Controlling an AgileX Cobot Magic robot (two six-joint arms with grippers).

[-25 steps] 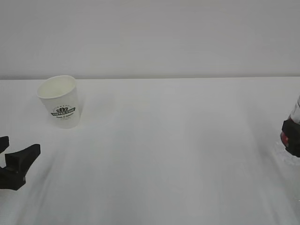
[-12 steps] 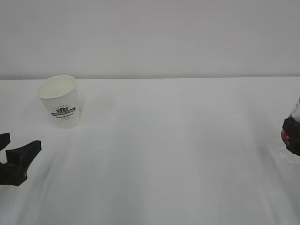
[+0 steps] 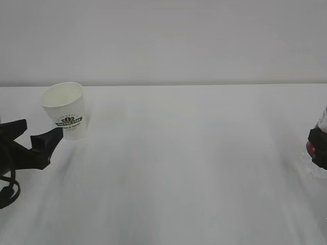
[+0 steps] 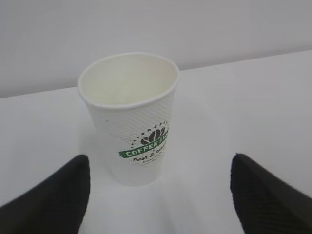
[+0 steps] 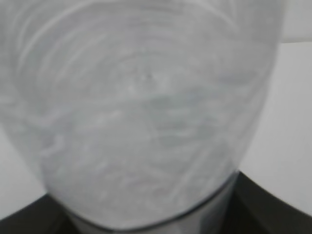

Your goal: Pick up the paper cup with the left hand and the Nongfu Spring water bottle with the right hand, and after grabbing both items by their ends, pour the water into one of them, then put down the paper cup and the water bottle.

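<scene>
The white paper cup [image 3: 65, 109] with a green logo stands upright at the back left of the table; in the left wrist view the paper cup [image 4: 129, 117] looks empty inside. My left gripper [image 3: 41, 130] is just in front of it, open wide. Its black fingers [image 4: 53, 200] flank the cup without touching, and the left gripper [image 4: 160, 168] holds nothing. At the far right edge, my right gripper [image 3: 319, 148] is shut on the Nongfu Spring water bottle [image 3: 323, 120], mostly cut off. The bottle [image 5: 141, 107] fills the right wrist view, blurred, above the right gripper [image 5: 151, 214]. I cannot make out the water.
The white table [image 3: 184, 168] runs back to a plain pale wall [image 3: 163, 41]. A black cable loop [image 3: 7, 191] hangs from the left arm near the table's left edge.
My left gripper has moved up and right towards the paper cup, and its jaws have spread wider. The right gripper and bottle have not moved.
</scene>
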